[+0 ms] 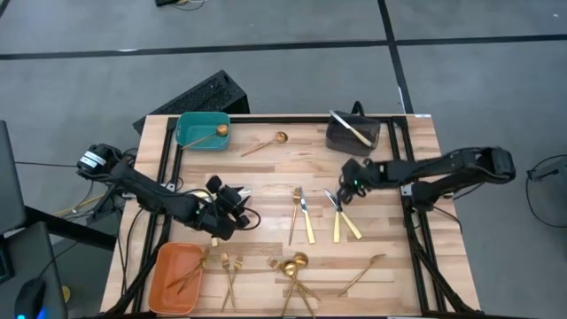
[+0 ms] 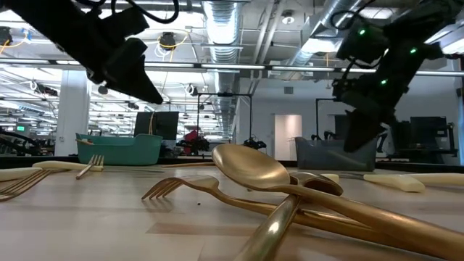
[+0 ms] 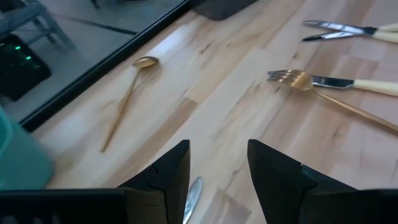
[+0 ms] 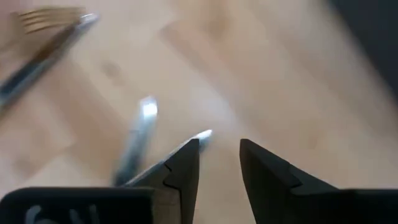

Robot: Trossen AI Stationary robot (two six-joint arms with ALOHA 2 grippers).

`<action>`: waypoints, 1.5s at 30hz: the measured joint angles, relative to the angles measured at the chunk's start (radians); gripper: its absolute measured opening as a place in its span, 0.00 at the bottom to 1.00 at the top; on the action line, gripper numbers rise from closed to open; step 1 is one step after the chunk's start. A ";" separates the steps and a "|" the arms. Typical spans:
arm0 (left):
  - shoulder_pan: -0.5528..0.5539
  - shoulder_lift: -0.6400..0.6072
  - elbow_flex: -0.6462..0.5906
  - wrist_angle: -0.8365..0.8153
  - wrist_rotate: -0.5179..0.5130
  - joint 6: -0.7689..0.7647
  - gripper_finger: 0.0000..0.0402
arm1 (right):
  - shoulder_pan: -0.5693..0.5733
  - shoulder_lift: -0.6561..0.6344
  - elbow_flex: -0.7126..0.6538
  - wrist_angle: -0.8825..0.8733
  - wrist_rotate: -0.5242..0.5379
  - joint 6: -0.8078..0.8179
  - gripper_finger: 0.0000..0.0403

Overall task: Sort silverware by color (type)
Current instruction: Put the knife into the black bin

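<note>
Gold spoons, gold forks and silver-bladed knives lie flat on the wooden table. My left gripper [image 1: 239, 202] [image 3: 217, 146] is open well above the left middle of the table, with a knife's silver blade tip [image 3: 193, 198] showing between its fingers. My right gripper [image 1: 339, 197] [image 4: 219, 143] is open just above the blade ends of two crossed knives [image 1: 342, 220] [image 4: 138, 140]. A fork and knife pair [image 1: 299, 215] [image 3: 323, 84] lies between the grippers. A lone spoon [image 1: 266, 143] [image 3: 127, 99] lies near the far edge.
Teal bin [image 1: 202, 130] at the far left holds a spoon. Dark grey bin [image 1: 353, 133] at the far right holds a knife. Orange bin [image 1: 174, 276] at the near left holds forks. Forks [image 1: 230, 270], spoons [image 1: 297, 266] [image 2: 254, 170] and one fork [image 1: 363, 275] lie along the near edge.
</note>
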 joint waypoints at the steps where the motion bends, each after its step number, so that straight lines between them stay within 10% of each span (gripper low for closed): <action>1: 0.000 0.000 -0.017 0.036 0.003 0.015 0.37 | 0.041 0.000 0.000 -0.001 0.000 0.045 0.34; 17: 0.019 0.000 -0.145 0.235 0.040 0.031 0.37 | 0.586 0.157 0.000 -0.033 0.182 0.667 0.29; 34: 0.056 0.000 -0.147 0.293 0.094 0.117 0.37 | 0.636 0.304 0.008 -0.015 0.225 0.729 0.24; 45: 0.056 0.000 -0.147 0.296 0.123 0.102 0.37 | 0.671 0.120 0.014 -0.035 0.336 0.598 0.18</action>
